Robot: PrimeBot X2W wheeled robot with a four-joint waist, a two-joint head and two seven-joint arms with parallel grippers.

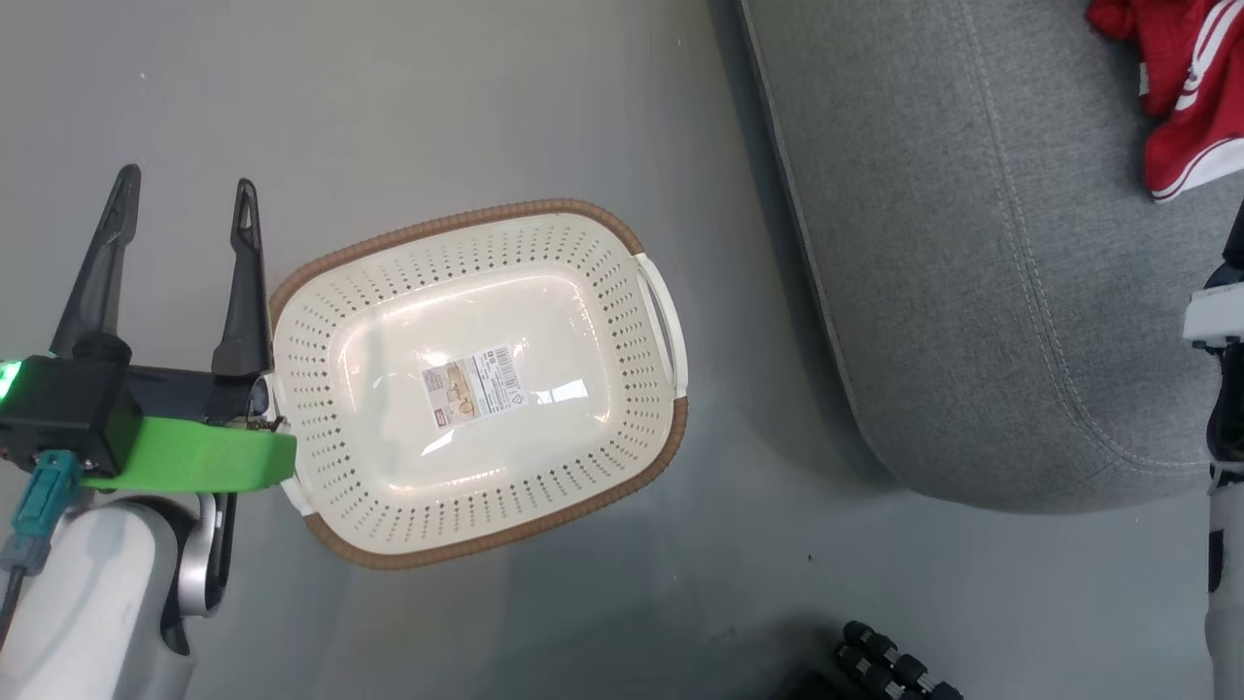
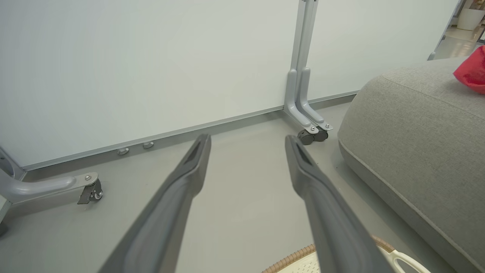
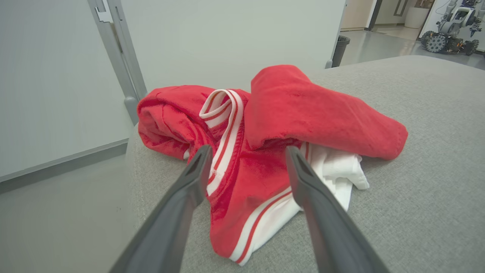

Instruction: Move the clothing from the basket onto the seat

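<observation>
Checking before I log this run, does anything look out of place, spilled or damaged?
Nothing stands out. The clothing lies crumpled on the seat, and the basket sits upright on the floor, with its label inside.

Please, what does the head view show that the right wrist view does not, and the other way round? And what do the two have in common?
Head view, not the right wrist view: the basket on the floor, holding nothing but its paper label, with the open left tool beside it. Right wrist view, not the head view: the white panel under the red fabric, a dark bin and a wheeled machine far behind, seen past the open right tool. Both: the clothing lying on the seat.
</observation>
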